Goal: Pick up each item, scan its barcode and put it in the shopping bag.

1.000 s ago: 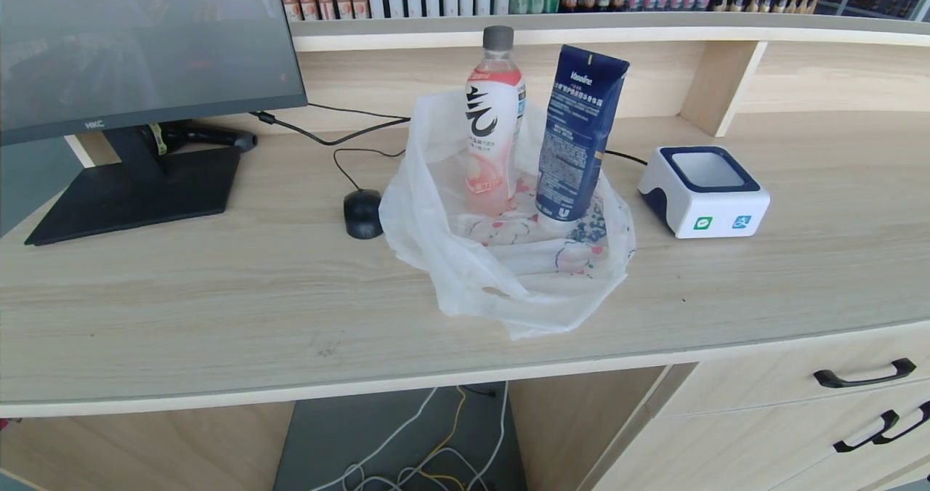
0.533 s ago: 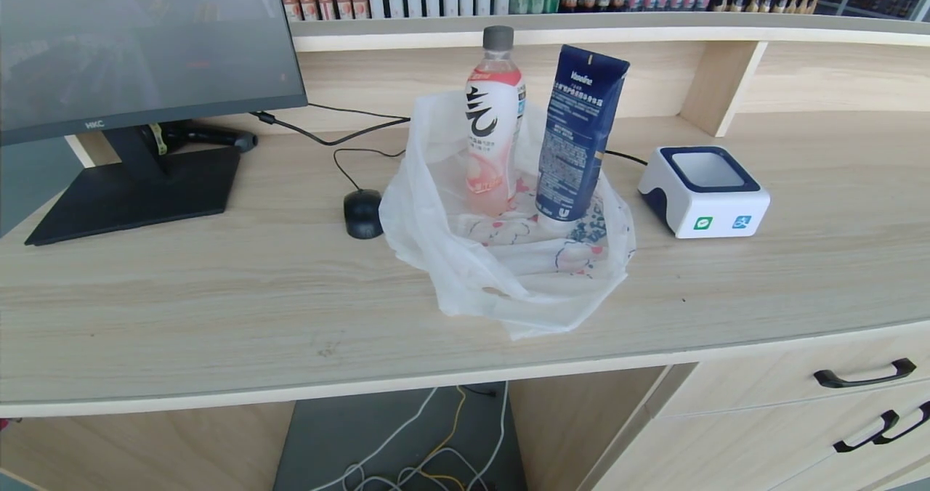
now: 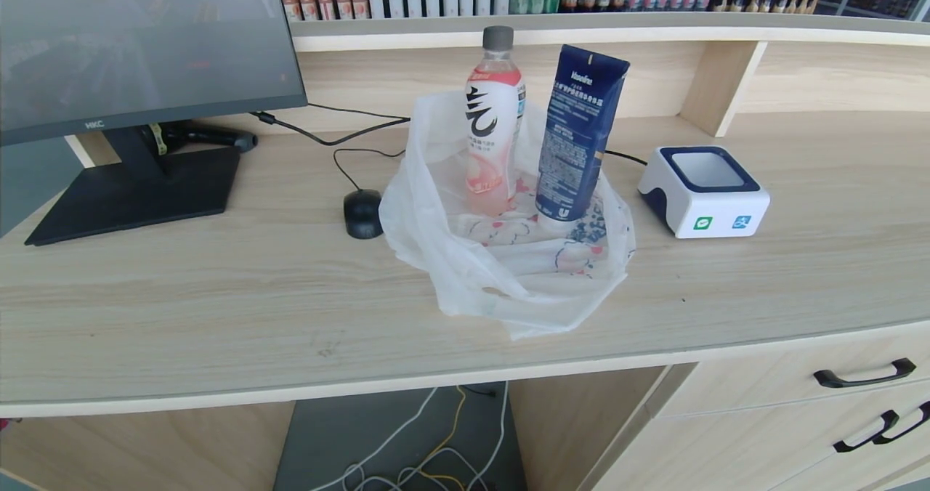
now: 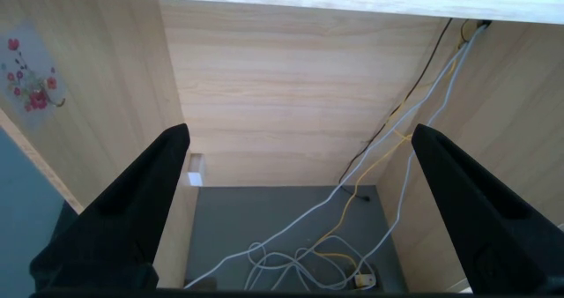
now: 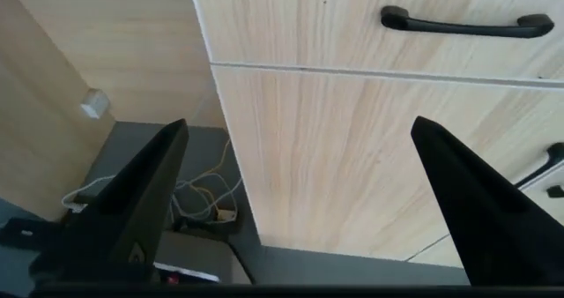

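A white plastic shopping bag (image 3: 508,273) lies open on the wooden counter (image 3: 218,295). Inside it stand a pink drink bottle (image 3: 494,124) with a grey cap and, to its right, a dark blue tube (image 3: 577,135) upside down on its cap. The white and blue barcode scanner box (image 3: 703,192) sits just right of the bag. My left gripper (image 4: 295,223) hangs open below the counter, facing the knee space with cables (image 4: 308,254). My right gripper (image 5: 304,210) is open too, low in front of the drawer fronts (image 5: 370,148). Neither holds anything.
A black mouse (image 3: 362,213) lies left of the bag and a monitor (image 3: 138,48) on a black stand fills the far left. A black handheld device (image 3: 203,136) rests behind the stand. A raised shelf (image 3: 654,37) runs along the back. Drawer handles (image 5: 463,22) stick out at lower right.
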{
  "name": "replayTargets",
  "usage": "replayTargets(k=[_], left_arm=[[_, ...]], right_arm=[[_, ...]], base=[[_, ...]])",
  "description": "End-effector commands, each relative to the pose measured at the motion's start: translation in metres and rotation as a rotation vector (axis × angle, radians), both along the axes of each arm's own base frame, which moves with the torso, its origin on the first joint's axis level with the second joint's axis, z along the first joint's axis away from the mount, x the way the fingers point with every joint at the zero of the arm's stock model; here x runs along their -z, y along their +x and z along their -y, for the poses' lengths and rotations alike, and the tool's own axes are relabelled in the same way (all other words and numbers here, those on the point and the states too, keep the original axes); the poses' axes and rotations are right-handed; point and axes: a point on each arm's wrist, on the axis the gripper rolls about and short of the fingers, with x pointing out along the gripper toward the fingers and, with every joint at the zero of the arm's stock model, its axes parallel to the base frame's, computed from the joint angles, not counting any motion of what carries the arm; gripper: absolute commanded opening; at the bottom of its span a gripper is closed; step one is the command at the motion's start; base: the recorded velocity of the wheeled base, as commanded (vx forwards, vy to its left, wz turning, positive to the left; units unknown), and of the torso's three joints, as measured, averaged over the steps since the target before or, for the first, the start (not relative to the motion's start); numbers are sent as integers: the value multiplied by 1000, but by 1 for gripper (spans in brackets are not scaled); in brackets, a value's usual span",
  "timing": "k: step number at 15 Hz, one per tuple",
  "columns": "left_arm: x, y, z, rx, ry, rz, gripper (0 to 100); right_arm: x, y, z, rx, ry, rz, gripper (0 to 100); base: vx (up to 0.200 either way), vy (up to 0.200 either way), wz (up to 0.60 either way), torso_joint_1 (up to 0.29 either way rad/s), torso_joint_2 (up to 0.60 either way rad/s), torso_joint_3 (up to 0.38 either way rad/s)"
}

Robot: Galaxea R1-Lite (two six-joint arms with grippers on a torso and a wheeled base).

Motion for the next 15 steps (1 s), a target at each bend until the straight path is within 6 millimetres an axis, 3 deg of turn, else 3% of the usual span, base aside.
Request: replayTargets(k=[1, 8, 10, 15], left_arm=[[0, 0, 0, 0, 0, 0, 100], [0, 0, 0, 0, 0, 0, 100], [0, 0, 0, 0, 0, 0, 100], [0, 0, 0, 3, 4, 0, 100]], right_arm=[[0, -1, -2, 173, 0, 11, 100], [1, -3, -2, 167, 18, 31, 100], [1, -3, 0, 10, 26, 37, 100], [2, -10, -1, 72, 31, 125, 100]], base=[[0, 0, 0, 0, 0, 0], [0, 0, 0, 0, 0, 0], [0, 0, 0, 0, 0, 0], [0, 0, 0, 0, 0, 0]])
